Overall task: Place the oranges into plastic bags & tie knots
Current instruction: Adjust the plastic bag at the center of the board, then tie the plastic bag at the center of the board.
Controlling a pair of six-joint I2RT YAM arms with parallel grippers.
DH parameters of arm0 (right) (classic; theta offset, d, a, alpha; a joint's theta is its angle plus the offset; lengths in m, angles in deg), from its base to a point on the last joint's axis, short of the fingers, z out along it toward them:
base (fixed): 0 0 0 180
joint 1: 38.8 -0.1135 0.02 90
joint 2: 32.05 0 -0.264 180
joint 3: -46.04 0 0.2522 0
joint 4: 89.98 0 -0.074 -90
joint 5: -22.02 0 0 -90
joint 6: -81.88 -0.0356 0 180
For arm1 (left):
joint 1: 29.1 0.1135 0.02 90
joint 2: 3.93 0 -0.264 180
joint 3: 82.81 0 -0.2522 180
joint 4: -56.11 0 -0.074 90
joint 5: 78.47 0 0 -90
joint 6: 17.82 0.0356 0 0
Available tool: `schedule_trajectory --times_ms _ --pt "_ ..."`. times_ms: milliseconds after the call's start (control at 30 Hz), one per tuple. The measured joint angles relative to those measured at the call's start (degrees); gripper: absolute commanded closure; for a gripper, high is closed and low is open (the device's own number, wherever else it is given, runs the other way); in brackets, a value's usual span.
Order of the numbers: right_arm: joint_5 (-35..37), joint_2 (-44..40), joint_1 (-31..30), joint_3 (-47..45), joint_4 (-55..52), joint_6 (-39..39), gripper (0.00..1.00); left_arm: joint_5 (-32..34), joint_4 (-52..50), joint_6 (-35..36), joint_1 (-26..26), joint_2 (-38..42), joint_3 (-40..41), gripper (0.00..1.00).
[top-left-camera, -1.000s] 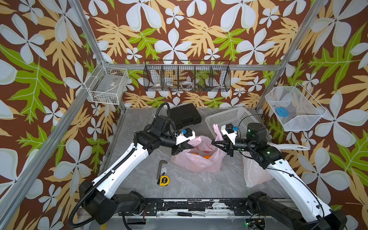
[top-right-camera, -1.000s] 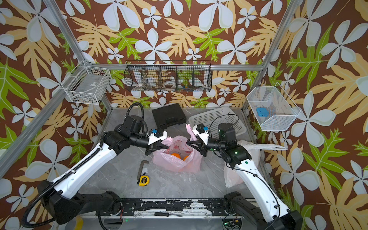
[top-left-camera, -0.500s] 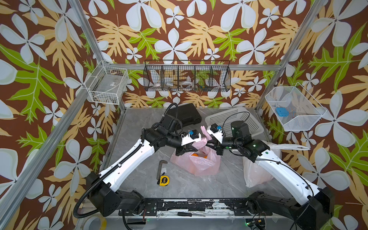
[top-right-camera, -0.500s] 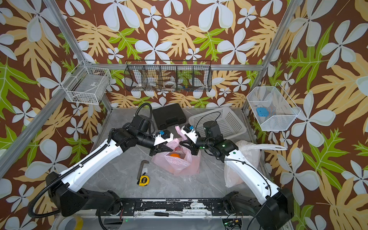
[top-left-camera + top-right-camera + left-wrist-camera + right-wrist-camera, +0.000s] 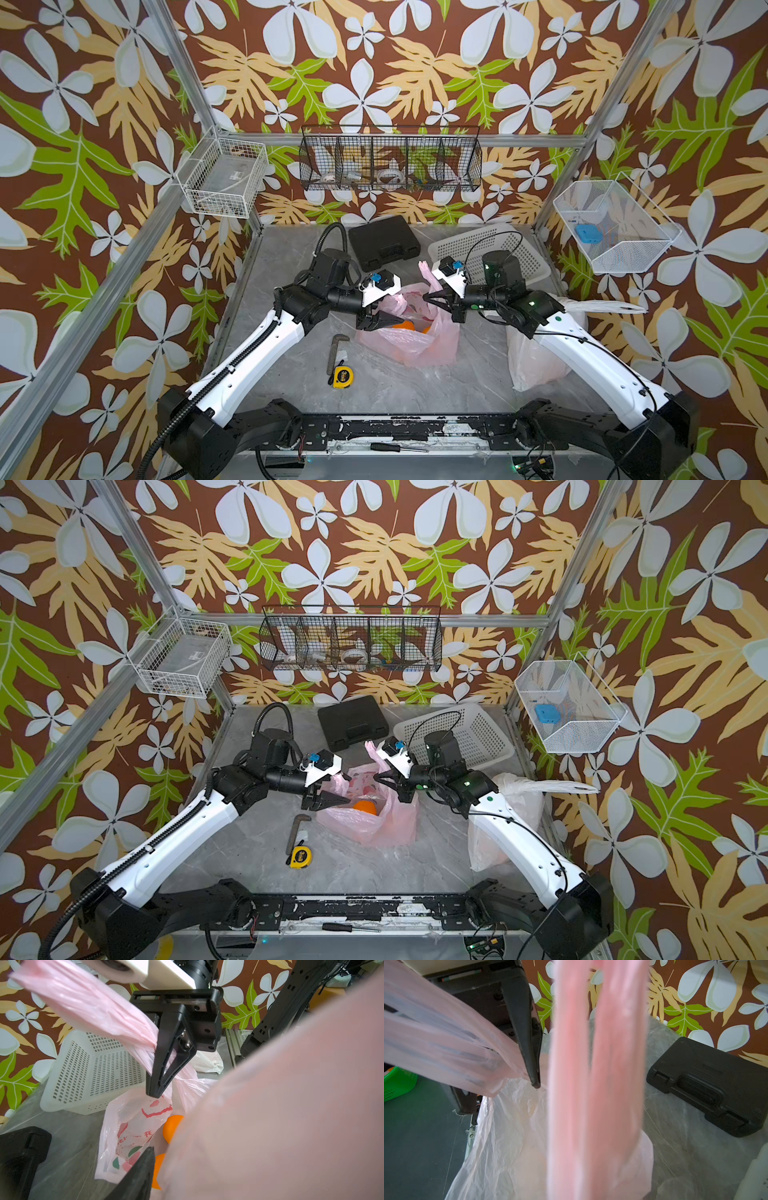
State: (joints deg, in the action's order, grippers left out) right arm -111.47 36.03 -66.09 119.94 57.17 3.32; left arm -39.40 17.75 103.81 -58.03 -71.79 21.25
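The pink bag point(image 5: 409, 347) sits near the middle of the counter point(image 5: 415, 390) with its mouth open. The oranges point(image 5: 365, 807) lie inside it, and two of them show in the left wrist view.

The right hand point(image 5: 425, 296) is at the bag's 1 o'clock rim. Its jaws are pinched tight on one pink handle strip, which bunches where they clamp it and stands up past the hand toward 12 o'clock.

The left hand point(image 5: 395, 320) is at the bag's 10 o'clock rim. Its tips point toward 3 o'clock and, seen from above, sit just beside the nearest orange. In the right wrist view its fingers point(image 5: 529, 1047) stand apart. The other handle strip runs loosely between them and lies against one finger, with the jaws not closed on it.

The two hands face each other across the bag's mouth, near but apart. The white bag point(image 5: 534, 361) lies at the pink bag's 3 o'clock, partly under the right arm.
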Motion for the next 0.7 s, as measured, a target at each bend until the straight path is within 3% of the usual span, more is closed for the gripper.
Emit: schedule_trajectory --times_ms 200,433,700 --pt "0.1 0.6 0.0 0.9 -0.8 0.8 1.00 -0.3 4.8 -3.4 3.1 4.9 5.8 0.43" --pt "1.9 1.1 -2.4 2.2 -2.2 1.6 1.00 -1.7 11.1 -7.7 3.6 5.9 7.6 0.98" --pt "5.5 4.6 -6.1 5.6 -3.9 2.5 1.00 -4.9 9.7 -6.8 0.1 1.0 1.8 1.00"
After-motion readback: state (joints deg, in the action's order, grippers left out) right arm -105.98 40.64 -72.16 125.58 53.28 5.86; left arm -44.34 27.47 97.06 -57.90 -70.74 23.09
